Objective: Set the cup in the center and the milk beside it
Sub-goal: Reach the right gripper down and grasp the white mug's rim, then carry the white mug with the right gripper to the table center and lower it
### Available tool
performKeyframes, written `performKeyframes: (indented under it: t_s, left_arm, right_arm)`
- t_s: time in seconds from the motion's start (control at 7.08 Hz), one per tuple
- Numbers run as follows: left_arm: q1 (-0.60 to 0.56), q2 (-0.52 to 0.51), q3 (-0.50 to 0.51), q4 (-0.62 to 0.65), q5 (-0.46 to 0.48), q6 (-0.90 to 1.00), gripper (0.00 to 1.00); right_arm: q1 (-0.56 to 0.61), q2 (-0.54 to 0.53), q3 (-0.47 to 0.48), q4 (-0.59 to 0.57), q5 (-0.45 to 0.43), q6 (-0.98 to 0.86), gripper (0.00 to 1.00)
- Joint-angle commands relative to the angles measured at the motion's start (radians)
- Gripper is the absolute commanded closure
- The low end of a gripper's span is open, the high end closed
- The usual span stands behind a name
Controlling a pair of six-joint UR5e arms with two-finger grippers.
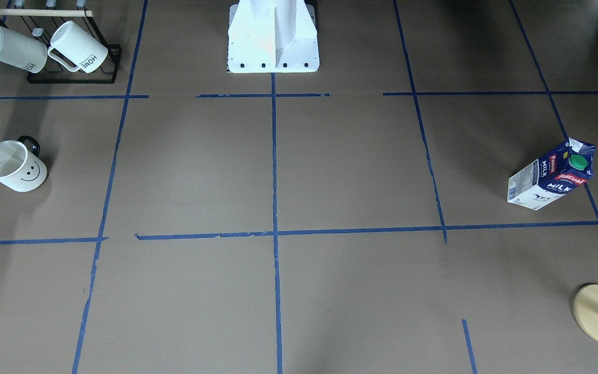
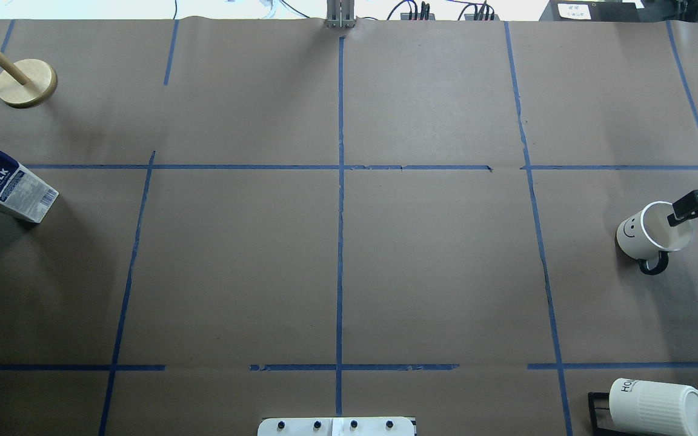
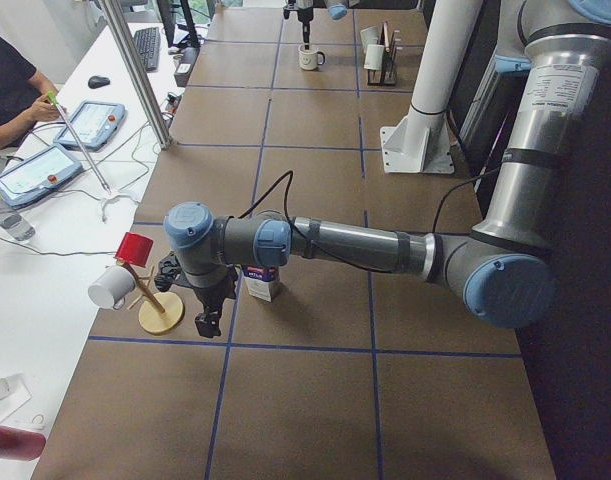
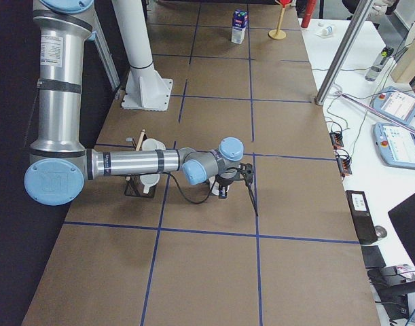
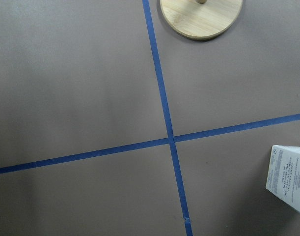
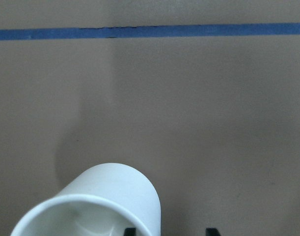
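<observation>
Right gripper (image 2: pixel 697 211) at the table's right end, jaws apart, straddling the rim of the cup (image 2: pixel 649 233): one finger inside, one outside. The cup sits well right of the center (image 2: pixel 340 168). The milk (image 2: pixel 6 188) is upright at the left edge, near a wooden stand (image 2: pixel 26 83). Left gripper (image 3: pixel 211 318) hangs beside the milk; can't tell how its jaws stand.

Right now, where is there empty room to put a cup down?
The middle is bare: the brown paper around the centre blue tape crossing. Crowded at the edges: the white smiley-face mug with the right gripper at its rim, the black wire rack of white ribbed mugs, the dark blue milk carton and the round wooden stand.
</observation>
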Motion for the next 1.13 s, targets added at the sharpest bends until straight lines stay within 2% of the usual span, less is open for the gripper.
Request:
performKeyframes:
  t_s: [0.0,0.14,0.28,0.42,0.57,0.71,0.99]
  left_arm:
    - [0.0,0.011,-0.017,-0.001,-0.011,0.0,0.0]
    - [0.0,0.02,-0.023,-0.001,-0.052,0.0,0.0]
    - [-0.002,0.038,-0.044,-0.001,-0.08,-0.005,0.0]
    - [0.0,0.037,-0.049,-0.001,-0.08,-0.006,0.0]
    - [0.0,0.035,-0.058,-0.001,-0.08,-0.009,0.0]
    - [0.0,0.035,-0.063,-0.001,-0.08,-0.008,0.0]
    - [0.0,0.04,-0.081,-0.001,-0.08,-0.008,0.0]
  right_arm:
    - [-0.008,0.01,0.006,0.0,0.013,0.002,1.0]
    - [-0.008,0.032,0.038,-0.006,0.015,0.004,1.0]
    - [-0.014,0.15,0.111,-0.121,0.069,0.061,1.0]
    - [-0.049,0.332,0.122,-0.289,0.088,0.133,1.0]
    - [-0.147,0.453,0.116,-0.352,0.064,0.265,1.0]
    - [-0.242,0.542,0.1,-0.353,-0.009,0.404,1.0]
    - [-0.362,0.744,-0.046,-0.346,-0.091,0.589,1.0]
